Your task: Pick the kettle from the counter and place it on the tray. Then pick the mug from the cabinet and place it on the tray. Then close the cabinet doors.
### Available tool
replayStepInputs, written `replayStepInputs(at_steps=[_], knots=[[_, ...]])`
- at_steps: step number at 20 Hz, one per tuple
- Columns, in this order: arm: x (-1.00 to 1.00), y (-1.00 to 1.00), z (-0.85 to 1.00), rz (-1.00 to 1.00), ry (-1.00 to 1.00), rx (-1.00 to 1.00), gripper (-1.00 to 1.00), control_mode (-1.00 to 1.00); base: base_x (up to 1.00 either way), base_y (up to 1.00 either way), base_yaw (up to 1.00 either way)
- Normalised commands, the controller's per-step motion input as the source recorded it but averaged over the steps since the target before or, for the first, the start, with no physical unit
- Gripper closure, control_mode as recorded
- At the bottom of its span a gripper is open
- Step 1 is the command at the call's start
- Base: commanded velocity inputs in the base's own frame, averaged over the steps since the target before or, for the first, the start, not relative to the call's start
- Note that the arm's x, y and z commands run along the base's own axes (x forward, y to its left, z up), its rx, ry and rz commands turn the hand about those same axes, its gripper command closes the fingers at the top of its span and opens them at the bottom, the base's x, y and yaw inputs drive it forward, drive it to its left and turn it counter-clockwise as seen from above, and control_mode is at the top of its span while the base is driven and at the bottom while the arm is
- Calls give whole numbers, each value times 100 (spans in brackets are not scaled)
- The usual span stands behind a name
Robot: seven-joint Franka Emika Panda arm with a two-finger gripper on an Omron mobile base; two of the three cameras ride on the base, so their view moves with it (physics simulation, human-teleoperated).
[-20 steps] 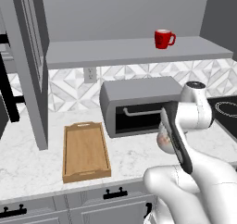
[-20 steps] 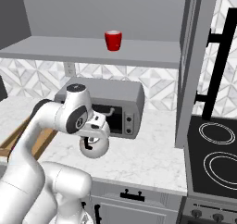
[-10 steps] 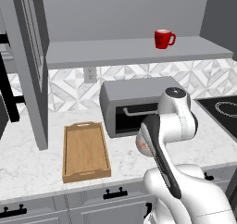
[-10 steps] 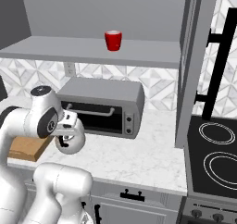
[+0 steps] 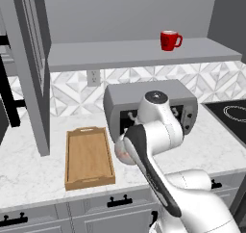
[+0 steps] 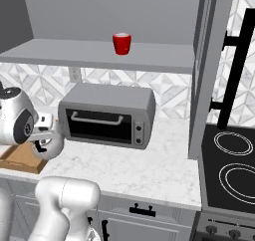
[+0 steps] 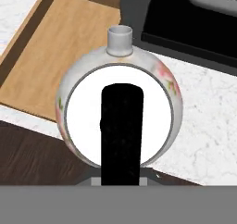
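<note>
Gripper [image 7: 121, 172] closed on the kettle's [image 7: 119, 112] handle, bottom centre of the hand view, the kettle hanging clear of the counter [image 7: 203, 126]. Its spout points toward the tray [image 7: 51, 56] at upper left. In the left base view the kettle [image 5: 124, 152] sits centre frame, just right of the tray [image 5: 89, 157]. Mug [image 5: 169, 40] on the shelf, upper right.

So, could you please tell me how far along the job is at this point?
Nothing is finished yet. In hand: the end effector holds the kettle by its handle, above the counter beside the empty tray. Left: setting it down there, fetching the mug from the cabinet shelf, and closing the open cabinet doors.
</note>
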Motion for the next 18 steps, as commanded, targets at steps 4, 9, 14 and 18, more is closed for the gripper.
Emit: replayStepInputs(at_steps=[4, 9, 14, 18], knots=[[1, 80, 11, 12, 0, 0, 100, -100, 0, 0, 0], [18, 77, 0, 10, 0, 0, 100, -100, 0, 0, 0], [39, 59, 0, 4, 0, 0, 100, -100, 0, 0, 0], [48, 43, 0, 0, 0, 0, 100, -100, 0, 0, 0]])
